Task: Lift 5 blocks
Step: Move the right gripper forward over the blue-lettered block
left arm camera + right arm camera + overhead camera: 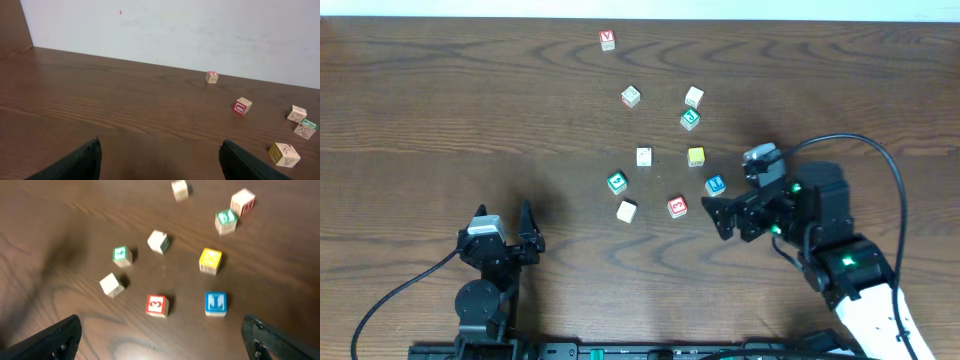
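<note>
Five blocks lie loose mid-table: green (pixel 617 182), plain cream (pixel 626 211), red "3" (pixel 677 206), blue (pixel 715 185) and yellow (pixel 696 156). My right gripper (pixel 718 219) is open just right of the red "3" block and below the blue one, holding nothing. In the right wrist view the red "3" (pixel 157 305) and blue (pixel 216 303) blocks sit just ahead of its wide jaws (pixel 161 325), with the yellow (pixel 210 260), green (pixel 121 255) and cream (pixel 111 285) blocks farther off. My left gripper (pixel 504 222) is open and empty at the front left, far from the blocks.
More cubes lie behind the group: a red "V" cube (pixel 608 40), two pale cubes (pixel 631 96) (pixel 693 97), a second green one (pixel 690 119) and a cream one (pixel 644 156). The left wrist view shows the "V" cube (pixel 212 77) near the wall.
</note>
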Robot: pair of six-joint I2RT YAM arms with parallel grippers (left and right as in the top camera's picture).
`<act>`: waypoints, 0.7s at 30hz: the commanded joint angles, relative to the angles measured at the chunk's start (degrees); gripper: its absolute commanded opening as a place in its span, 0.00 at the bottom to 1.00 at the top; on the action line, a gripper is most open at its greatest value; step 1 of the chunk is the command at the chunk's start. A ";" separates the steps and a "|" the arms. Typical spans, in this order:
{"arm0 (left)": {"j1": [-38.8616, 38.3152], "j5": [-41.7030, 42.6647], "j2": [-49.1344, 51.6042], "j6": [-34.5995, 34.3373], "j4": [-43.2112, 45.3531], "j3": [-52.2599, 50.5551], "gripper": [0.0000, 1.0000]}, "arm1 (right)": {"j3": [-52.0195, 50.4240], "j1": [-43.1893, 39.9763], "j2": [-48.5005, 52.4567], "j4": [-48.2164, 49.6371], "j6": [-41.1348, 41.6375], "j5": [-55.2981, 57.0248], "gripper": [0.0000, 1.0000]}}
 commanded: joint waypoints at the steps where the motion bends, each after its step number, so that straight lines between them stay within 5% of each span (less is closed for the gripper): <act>1: -0.13 -1.36 -0.35 0.33 -2.14 -1.11 0.76 | 1.22 2.95 1.38 -2.43 2.67 6.88 0.99; 14: -0.13 -1.36 -0.35 0.33 -2.14 -1.11 0.76 | 2.62 3.21 3.98 -15.32 7.45 7.02 0.99; 21: -0.13 -1.36 -0.35 0.33 -2.14 -1.11 0.76 | 12.87 3.23 7.82 -24.96 4.61 8.79 0.99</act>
